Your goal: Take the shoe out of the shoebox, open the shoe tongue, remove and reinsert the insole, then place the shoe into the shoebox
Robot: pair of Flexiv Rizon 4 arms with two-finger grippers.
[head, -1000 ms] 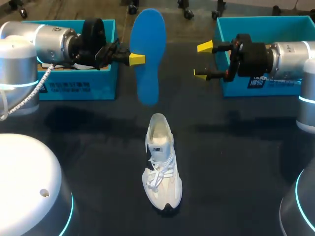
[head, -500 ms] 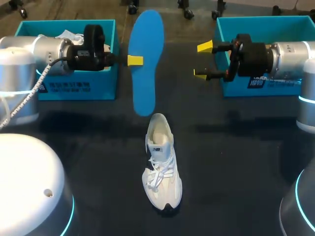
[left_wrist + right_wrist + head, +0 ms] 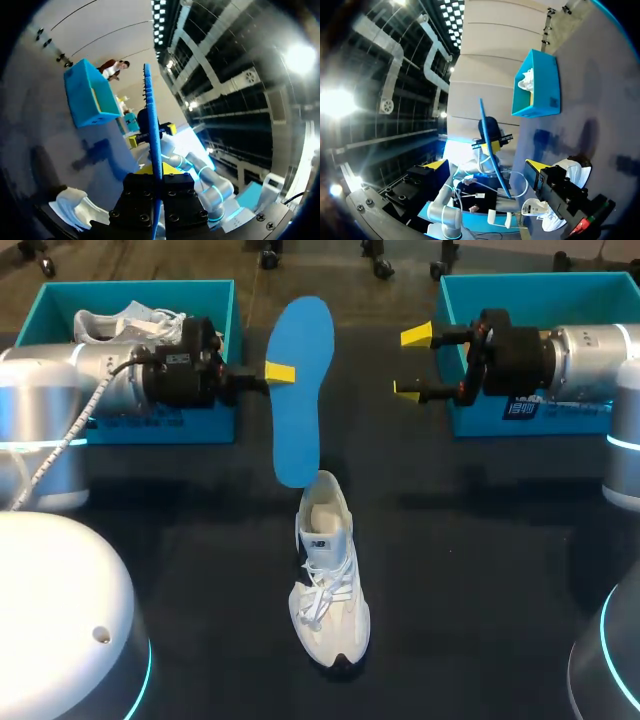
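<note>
A blue insole (image 3: 300, 390) hangs upright above the table with my left gripper (image 3: 280, 373) shut on its edge. Its lower tip sits just over the heel of the white shoe (image 3: 328, 575), which lies on the dark table with its toe toward me. In the left wrist view the insole (image 3: 152, 125) runs edge-on between the fingers, and the white shoe (image 3: 75, 210) lies below. My right gripper (image 3: 412, 362) stands open to the right of the insole, holding nothing. In the right wrist view the insole (image 3: 492, 150) is ahead of the right gripper (image 3: 485, 167).
A teal shoebox (image 3: 215, 360) at the back left holds a second white shoe (image 3: 125, 325). Another teal shoebox (image 3: 450, 300) stands at the back right behind my right arm. The robot's white bases fill the front corners.
My left arm has turned and lowered the insole, so its lower tip now reaches the shoe's heel. The right arm has not moved.
</note>
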